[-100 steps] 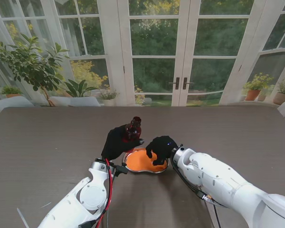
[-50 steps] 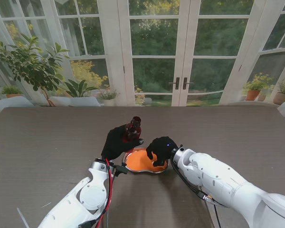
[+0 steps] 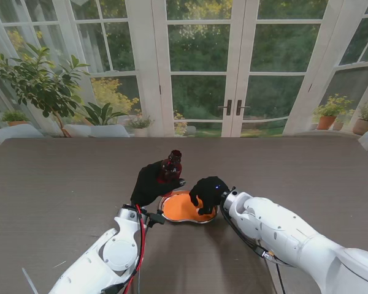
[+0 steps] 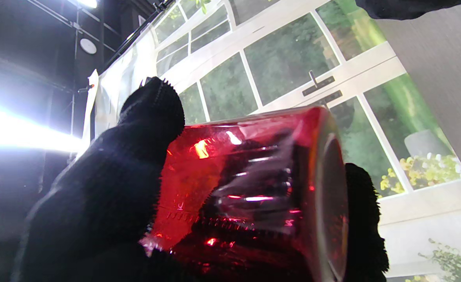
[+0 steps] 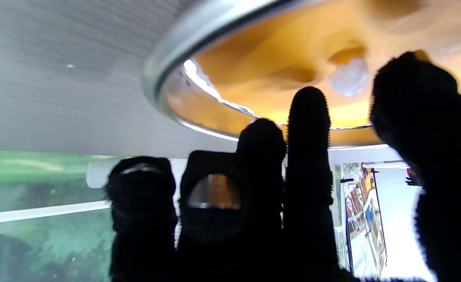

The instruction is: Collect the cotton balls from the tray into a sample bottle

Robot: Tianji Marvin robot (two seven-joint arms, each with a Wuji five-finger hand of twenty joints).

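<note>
Progress: early | left hand (image 3: 152,181) grips bottle (image 3: 172,166), contents unclear | right hand (image 3: 206,193) over tray (image 3: 179,215), fingers spread, holding nothing | ball (image 5: 349,76) left in tray

Count, stand view: one red sample bottle (image 3: 172,165), centre of frame; one orange-floored tray (image 3: 179,209) with metal rim, just below it; two black-gloved hands, left hand (image 3: 152,182) and right hand (image 3: 207,192). Right wrist view: one white cotton ball (image 5: 348,76), upper right of frame; others not discernible.
</note>
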